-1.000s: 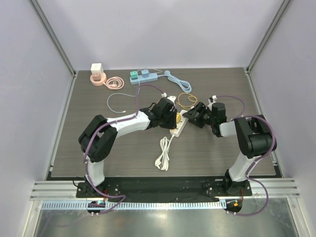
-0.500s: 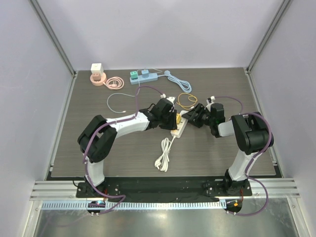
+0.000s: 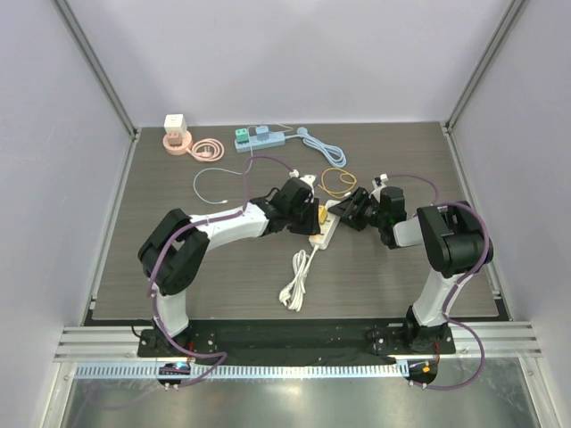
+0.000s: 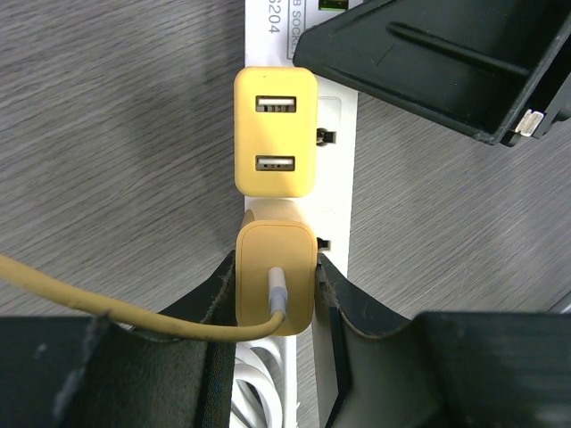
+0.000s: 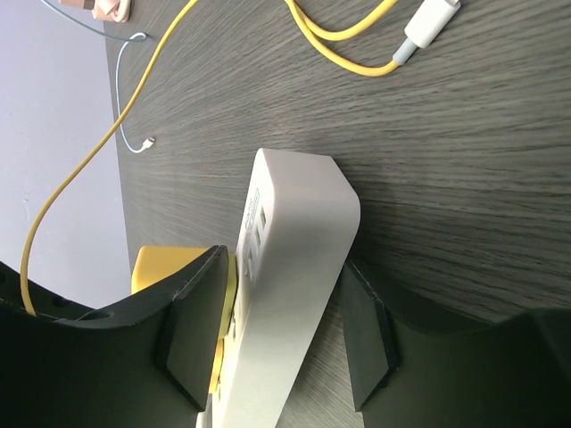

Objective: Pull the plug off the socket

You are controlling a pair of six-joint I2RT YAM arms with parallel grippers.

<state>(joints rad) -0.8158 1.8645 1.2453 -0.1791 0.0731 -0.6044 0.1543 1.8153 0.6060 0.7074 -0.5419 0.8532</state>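
A white power strip (image 3: 324,234) lies mid-table and shows in the left wrist view (image 4: 339,169) and the right wrist view (image 5: 294,259). A yellow plug (image 4: 275,283) with a yellow cable sits in it, next to a yellow USB adapter (image 4: 275,132). My left gripper (image 3: 310,217) is shut on the yellow plug, one finger (image 4: 219,294) on each side. My right gripper (image 3: 344,213) straddles the strip's far end. One of its fingers (image 5: 192,330) is against the adapter side and the other (image 5: 368,330) against the strip's outer side.
The strip's coiled white cord (image 3: 295,278) lies in front of it. A yellow cable loop (image 3: 337,183) lies behind the grippers. At the back are a blue power strip (image 3: 260,137), a pink cable (image 3: 206,150), a white cube charger (image 3: 175,125) and a thin white cable (image 3: 214,183).
Both grippers have stayed in place at the strip. The plug still sits in the strip.
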